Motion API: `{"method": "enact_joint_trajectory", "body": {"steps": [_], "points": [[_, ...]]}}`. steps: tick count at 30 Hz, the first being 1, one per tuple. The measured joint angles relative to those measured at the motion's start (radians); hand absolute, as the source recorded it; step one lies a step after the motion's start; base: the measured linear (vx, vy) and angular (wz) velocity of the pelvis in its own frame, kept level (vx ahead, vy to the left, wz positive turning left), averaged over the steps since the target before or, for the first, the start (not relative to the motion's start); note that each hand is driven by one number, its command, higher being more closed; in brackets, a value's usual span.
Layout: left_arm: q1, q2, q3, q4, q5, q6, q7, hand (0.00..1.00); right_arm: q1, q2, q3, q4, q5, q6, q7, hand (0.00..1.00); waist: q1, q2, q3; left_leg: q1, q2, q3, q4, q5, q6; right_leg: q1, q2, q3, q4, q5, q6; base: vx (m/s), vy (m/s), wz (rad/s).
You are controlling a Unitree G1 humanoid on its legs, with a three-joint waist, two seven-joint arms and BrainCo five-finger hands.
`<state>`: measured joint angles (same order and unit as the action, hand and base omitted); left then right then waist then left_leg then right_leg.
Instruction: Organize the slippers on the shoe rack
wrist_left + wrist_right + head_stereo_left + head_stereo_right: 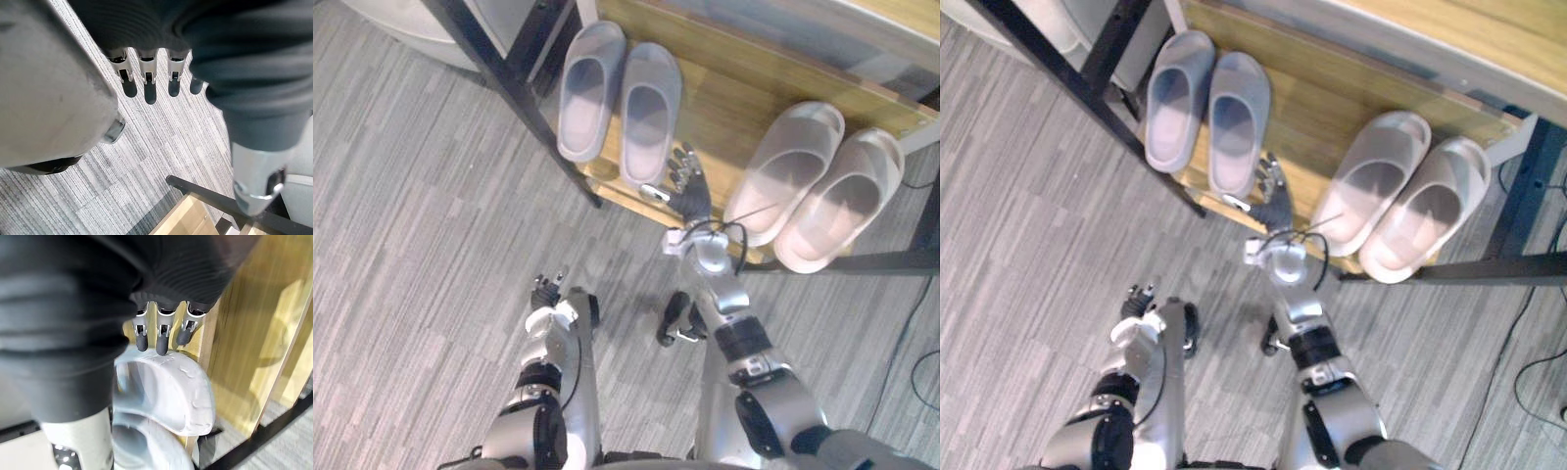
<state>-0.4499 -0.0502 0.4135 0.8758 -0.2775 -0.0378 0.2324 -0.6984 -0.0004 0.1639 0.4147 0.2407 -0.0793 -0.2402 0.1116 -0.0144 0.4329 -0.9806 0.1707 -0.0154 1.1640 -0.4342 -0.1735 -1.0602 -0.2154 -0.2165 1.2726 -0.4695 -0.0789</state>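
Shoe rack (pixel 724 108): the grey slippers (pixel 649 113) lie side by side at the shelf's left end, and the pale pink slippers (pixel 786 171) lie side by side at its right end, heels over the front edge. The right hand (pixel 688 191) is at the front edge beside the grey pair, fingers straight, holding nothing. The left hand (pixel 546 291) hangs over the carpeted floor (pixel 411 245), fingers relaxed and empty.

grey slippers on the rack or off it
On it: both grey slippers lie side by side, soles down, on the wooden shelf.
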Motion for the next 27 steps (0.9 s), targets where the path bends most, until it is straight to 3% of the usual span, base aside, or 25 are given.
{"method": "enact_joint_trajectory", "body": {"steps": [10,19,27], "points": [[0.002,0.021,-0.02,0.002,-0.002,-0.007,-0.001,0.0,-0.116,-0.007,-0.087,0.113,0.08,0.0,-0.012,0.0,0.0,0.003,0.001,-0.012,-0.022,-0.017,0.007,0.003,-0.006,-0.002,-0.021,-0.011,0.013,-0.013,0.012,0.01,0.004,0.08],[0.02,0.028,-0.042,0.002,-0.002,-0.021,-0.003,0.0,-0.146,-0.036,-0.071,0.122,0.08,0.002,0.0,0.0,0.007,0.006,0.001,0.003,-0.02,-0.019,0.007,0.005,-0.004,0.006,-0.019,-0.012,0.019,-0.015,-0.001,-0.01,-0.014,0.0],[0.098,0.019,-0.062,0.002,0.011,0.005,-0.029,0.0,0.096,-0.063,0.046,-0.036,0.001,0.021,0.065,0.0,-0.005,0.008,-0.002,0.188,0.017,0.029,-0.068,0.001,0.005,0.178,0.015,-0.002,-0.069,-0.007,0.008,0.0,0.004,-0.15]]}}
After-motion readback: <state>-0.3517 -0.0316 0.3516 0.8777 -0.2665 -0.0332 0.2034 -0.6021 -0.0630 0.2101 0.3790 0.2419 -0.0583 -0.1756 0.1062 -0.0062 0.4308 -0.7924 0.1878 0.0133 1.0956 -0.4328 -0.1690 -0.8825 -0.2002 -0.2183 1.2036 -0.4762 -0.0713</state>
